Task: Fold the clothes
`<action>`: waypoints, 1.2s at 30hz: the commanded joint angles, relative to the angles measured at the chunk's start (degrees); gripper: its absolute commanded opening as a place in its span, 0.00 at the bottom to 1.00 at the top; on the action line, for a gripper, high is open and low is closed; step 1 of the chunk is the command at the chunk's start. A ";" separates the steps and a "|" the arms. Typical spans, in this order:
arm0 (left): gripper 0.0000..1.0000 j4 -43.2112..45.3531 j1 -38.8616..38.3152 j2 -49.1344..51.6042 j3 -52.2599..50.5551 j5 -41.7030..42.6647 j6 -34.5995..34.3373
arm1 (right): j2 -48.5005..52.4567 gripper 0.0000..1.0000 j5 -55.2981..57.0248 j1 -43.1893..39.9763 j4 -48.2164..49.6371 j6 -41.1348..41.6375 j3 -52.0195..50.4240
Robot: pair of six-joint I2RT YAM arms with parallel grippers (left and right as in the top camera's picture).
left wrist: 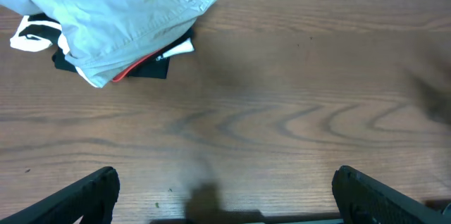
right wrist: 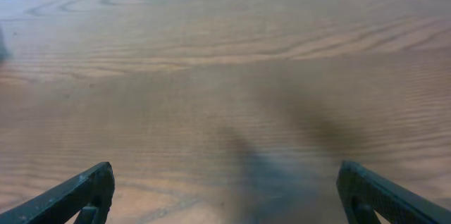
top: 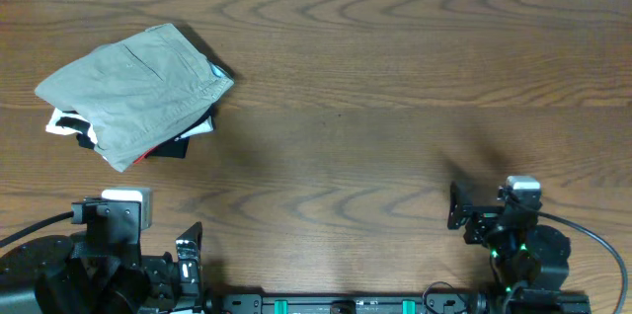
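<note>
Evidently the shorts (top: 133, 82) lie folded at ten o'clock on the table (top: 395, 77), stacked atop a white striped garment (top: 67, 124), seemingly as a finished pile, so the left end effector (left wrist: 225, 196) and right end effector (right wrist: 225, 192) sit wide open and empty at seven and five o'clock.

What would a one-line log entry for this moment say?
shorts: folded, on another garment, table's far left | left jaws: open, empty, clear of shorts | right jaws: open, empty
</note>
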 commanded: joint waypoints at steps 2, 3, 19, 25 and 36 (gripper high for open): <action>0.98 0.00 -0.35 0.11 0.04 -0.31 -0.55 | -1.29 0.99 -0.92 -0.42 1.68 1.95 -2.60; 0.98 0.00 -0.35 0.11 0.07 -0.31 -0.55 | -1.29 0.99 -0.98 -0.42 1.70 1.95 -2.67; 0.98 0.02 -0.33 0.11 0.07 -0.31 -0.55 | -1.27 0.99 -0.87 -0.42 1.75 1.92 -2.62; 0.98 0.00 -0.33 0.11 0.07 -0.31 -0.55 | -1.27 0.99 -0.87 -0.42 1.75 1.92 -2.62; 0.98 29.90 0.63 -6.71 -17.81 -0.09 0.11 | -1.27 0.99 -0.87 -0.42 1.75 1.92 -2.62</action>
